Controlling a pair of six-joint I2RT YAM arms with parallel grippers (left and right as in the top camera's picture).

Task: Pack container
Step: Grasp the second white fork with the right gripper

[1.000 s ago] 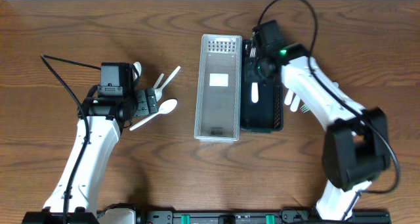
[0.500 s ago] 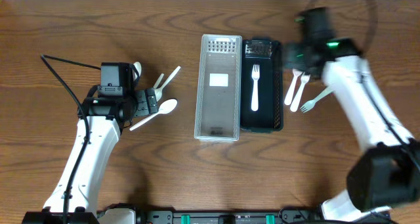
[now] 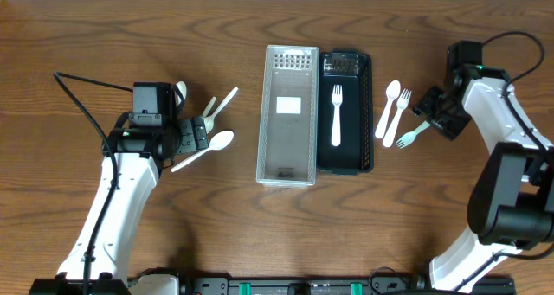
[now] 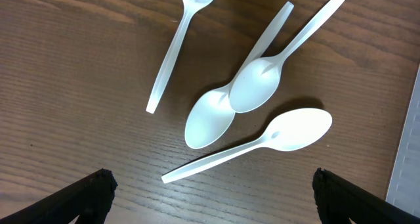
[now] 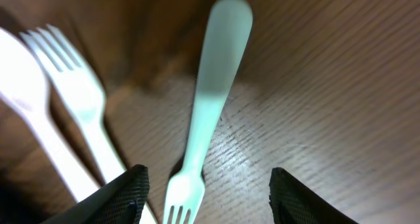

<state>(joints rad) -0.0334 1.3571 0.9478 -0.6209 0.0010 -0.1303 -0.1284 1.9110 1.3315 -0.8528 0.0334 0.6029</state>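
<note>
A clear grey container (image 3: 288,161) and a black tray (image 3: 346,161) stand side by side mid-table, and a white fork (image 3: 336,113) lies in the black tray. My left gripper (image 3: 201,132) is open beside several white spoons (image 3: 212,144); in the left wrist view the nearest spoon (image 4: 259,142) lies just beyond the wide-open left gripper (image 4: 213,198). My right gripper (image 3: 435,113) hovers open over a pale green fork (image 3: 413,136). In the right wrist view that green fork (image 5: 210,99) lies between the fingers of the right gripper (image 5: 209,184), untouched.
A white spoon (image 3: 387,109) and a white fork (image 3: 400,112) lie right of the black tray, also seen as the fork (image 5: 79,99) and spoon (image 5: 26,112) at the left of the right wrist view. The table is bare wood elsewhere.
My right gripper opened and left the white fork in the black tray, then swung right to the cutlery beside it. The left arm has not moved.
</note>
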